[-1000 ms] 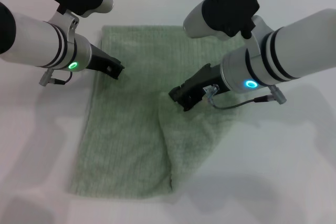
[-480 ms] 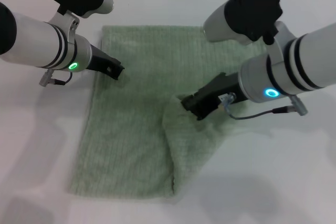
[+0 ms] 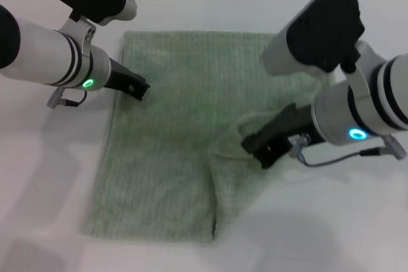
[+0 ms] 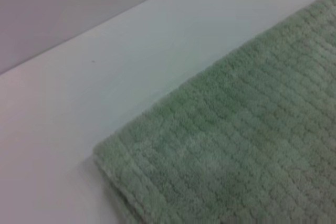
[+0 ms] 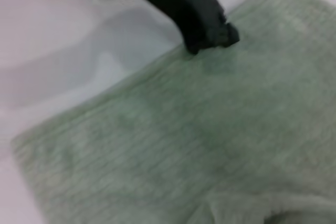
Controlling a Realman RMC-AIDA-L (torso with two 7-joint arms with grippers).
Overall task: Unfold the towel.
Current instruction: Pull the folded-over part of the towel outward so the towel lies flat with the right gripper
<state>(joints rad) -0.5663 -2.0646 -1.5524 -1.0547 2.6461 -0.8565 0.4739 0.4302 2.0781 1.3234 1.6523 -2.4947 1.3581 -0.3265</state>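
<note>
The pale green towel lies on the white table, flat on its left half, with its right part still folded over and lifted into a ridge. My right gripper is shut on that raised fold, to the right of the towel's middle. My left gripper is shut, and its tip rests on the towel's left edge near the far corner. The right wrist view shows that dark tip on the cloth. The left wrist view shows a hemmed towel corner lying flat.
The white table extends around the towel on all sides. A wall or panel edge runs along the far side. A cable hangs from my right wrist.
My right gripper has moved to the right and toward me, dragging the towel's fold with it. The uncovered flat area of towel has widened. The left arm has not moved.
</note>
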